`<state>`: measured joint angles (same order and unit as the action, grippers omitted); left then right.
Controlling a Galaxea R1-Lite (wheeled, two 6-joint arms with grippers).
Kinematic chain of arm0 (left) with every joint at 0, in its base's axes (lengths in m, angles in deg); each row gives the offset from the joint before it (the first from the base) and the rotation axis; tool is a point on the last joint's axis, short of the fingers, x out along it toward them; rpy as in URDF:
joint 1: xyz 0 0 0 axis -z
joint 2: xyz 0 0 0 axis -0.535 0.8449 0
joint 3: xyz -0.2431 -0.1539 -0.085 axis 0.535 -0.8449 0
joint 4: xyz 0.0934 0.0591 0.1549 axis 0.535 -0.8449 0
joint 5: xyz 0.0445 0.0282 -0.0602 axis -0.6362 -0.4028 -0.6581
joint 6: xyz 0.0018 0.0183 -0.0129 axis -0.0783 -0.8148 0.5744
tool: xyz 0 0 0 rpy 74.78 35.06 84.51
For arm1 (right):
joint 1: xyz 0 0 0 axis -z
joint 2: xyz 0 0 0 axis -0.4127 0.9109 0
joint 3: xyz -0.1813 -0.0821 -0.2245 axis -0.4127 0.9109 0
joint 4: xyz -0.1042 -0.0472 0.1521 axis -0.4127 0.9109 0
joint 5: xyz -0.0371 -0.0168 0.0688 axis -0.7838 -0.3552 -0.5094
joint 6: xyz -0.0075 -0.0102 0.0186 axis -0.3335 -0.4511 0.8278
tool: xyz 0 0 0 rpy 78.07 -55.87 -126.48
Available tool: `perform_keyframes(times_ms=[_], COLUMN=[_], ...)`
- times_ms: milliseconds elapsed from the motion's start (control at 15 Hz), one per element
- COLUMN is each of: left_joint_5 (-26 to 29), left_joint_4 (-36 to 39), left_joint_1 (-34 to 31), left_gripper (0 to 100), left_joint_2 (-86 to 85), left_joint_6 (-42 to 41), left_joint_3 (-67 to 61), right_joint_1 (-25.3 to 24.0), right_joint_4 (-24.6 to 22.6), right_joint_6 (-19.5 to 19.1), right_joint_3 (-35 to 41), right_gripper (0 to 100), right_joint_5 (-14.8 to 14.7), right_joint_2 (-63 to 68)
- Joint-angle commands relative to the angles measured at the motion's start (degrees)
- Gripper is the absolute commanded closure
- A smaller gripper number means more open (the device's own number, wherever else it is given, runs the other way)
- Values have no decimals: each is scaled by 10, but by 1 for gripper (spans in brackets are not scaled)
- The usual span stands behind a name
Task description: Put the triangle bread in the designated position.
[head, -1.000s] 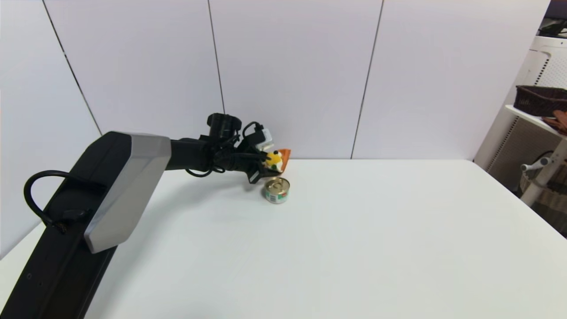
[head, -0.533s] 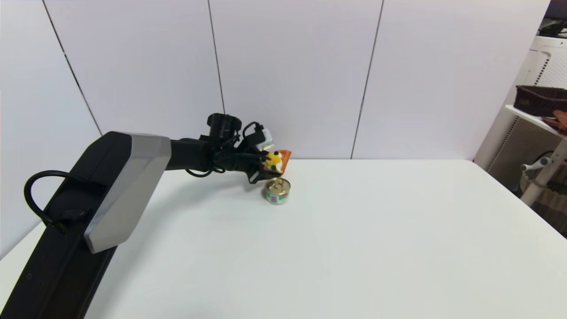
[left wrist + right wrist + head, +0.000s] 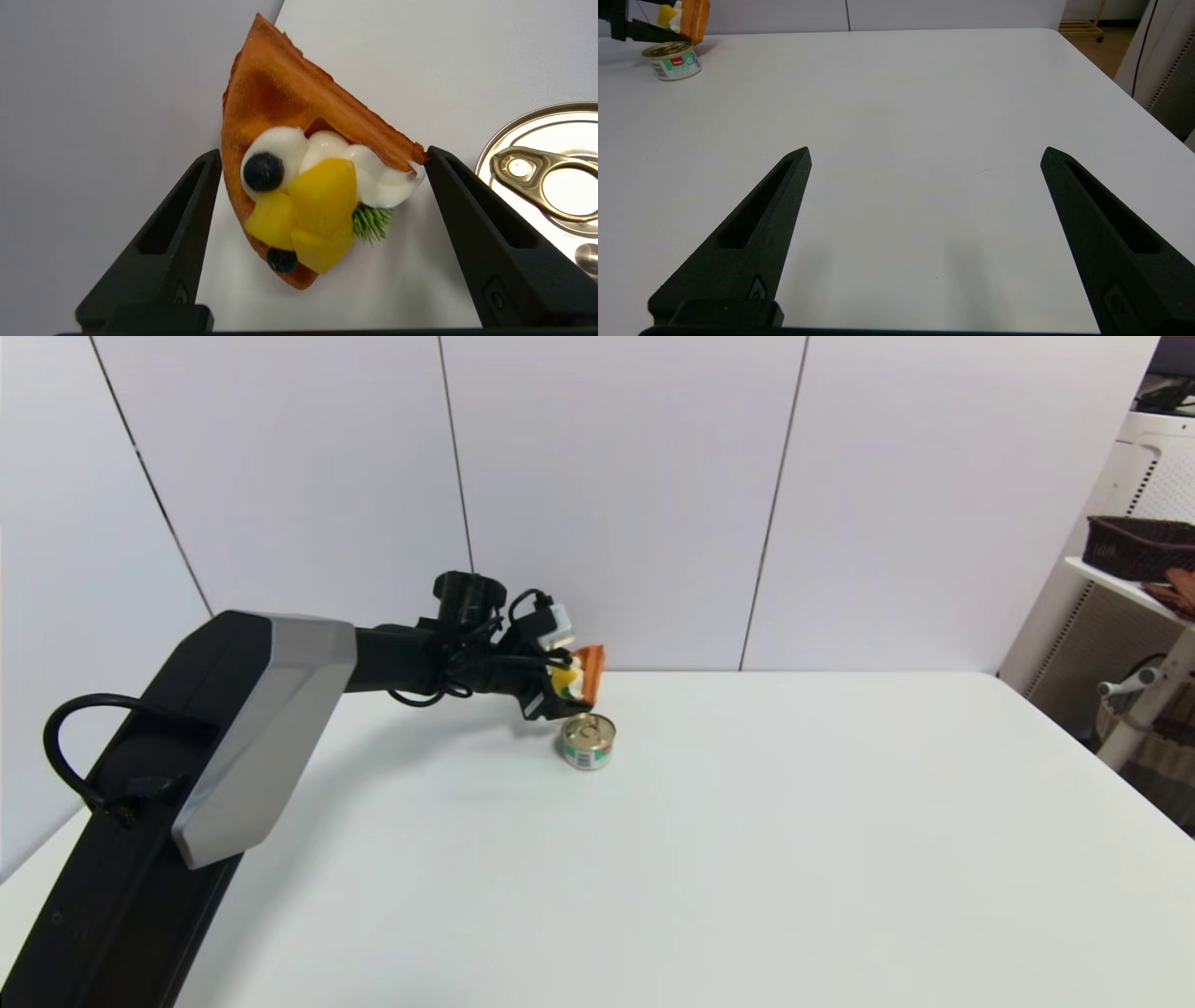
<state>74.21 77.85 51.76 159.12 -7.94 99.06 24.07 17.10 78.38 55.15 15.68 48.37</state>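
can [image 3: 542,182]: cut off by the left wrist picture's edge, label unseen there | label [image 3: 587,761]: print too small to read in head view | bread [image 3: 583,674]: near side partly hidden by left gripper [image 3: 567,683], perhaps just clear of the can | right gripper [image 3: 924,154]: out of head view

The left gripper [image 3: 571,683] is opening around the triangle bread [image 3: 584,673]; its toppings now face away, its orange crust edge outward.

Bread [image 3: 280,100] is orange-brown with white cream, yellow chunks, dark berries, a green sprig. Can [image 3: 587,741] has a gold lid and green-white-red label. White table [image 3: 747,840], black fingers [image 3: 173,247].
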Motion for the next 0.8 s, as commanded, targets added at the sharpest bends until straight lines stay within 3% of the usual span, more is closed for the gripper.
perform_keyframes(times_ms=[67,667,800], left_joint_5=[2,0,-3], left_joint_4=[0,-10,-61], left_joint_1=[-4,-44,-47], left_gripper=[0,0,0], left_joint_2=[-5,-91,-150], left_joint_6=[-3,-2,-2], left_joint_3=[0,-8,-18], right_joint_1=[0,0,0], right_joint_4=[0,0,0], right_joint_6=[0,0,0], right_joint_3=[0,0,0], right_gripper=[0,0,0], right_joint_5=[0,0,0], right_joint_2=[1,1,1])
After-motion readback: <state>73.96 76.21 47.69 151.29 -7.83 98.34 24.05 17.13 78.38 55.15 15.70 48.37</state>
